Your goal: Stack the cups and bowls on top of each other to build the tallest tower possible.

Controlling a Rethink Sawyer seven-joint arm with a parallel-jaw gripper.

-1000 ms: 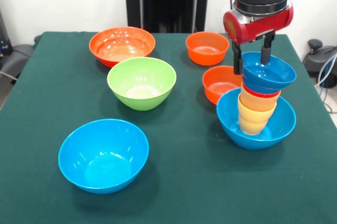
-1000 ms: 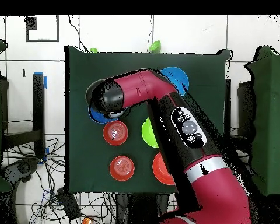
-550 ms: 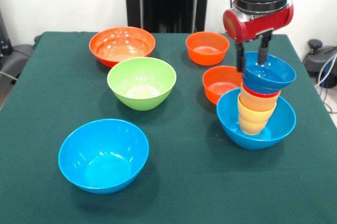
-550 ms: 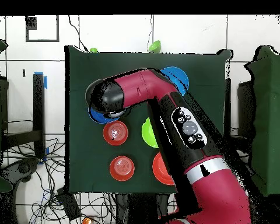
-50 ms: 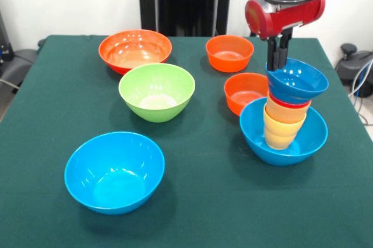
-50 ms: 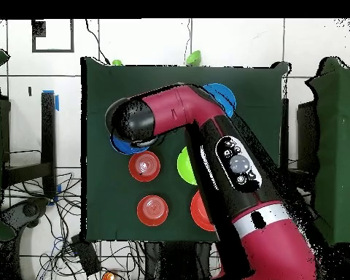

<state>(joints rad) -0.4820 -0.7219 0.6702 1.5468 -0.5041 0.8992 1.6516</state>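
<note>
Toward the near left corner of the green table sits a large light-blue bowl, upright and by itself, well apart from everything else. Farther back along the right edge stands the tower: a second large light-blue bowl forms its base, and out of it rises a column of nested pieces, a yellow-orange cup lowest, an orange piece above it, a thin red rim over that, and a small dark-blue bowl on top, which leans a little toward the right. Near the middle of the table, left of the tower, a large green bowl stands alone. Just behind the tower's base and touching or nearly touching it in the front view is a small orange bowl. Above the dark-blue bowl's left rim hangs the gripper, its two dark fingers drawn close together with no gap to speak of and nothing between them; the tips sit right at the rim, and whether they touch it cannot be told. Farther back, near the far edge, another small orange bowl sits toward the right and a large orange bowl toward the left. From overhead the red arm covers the tower and much of the table, leaving the two small orange bowls and slivers of the green and blue ones showing.
</note>
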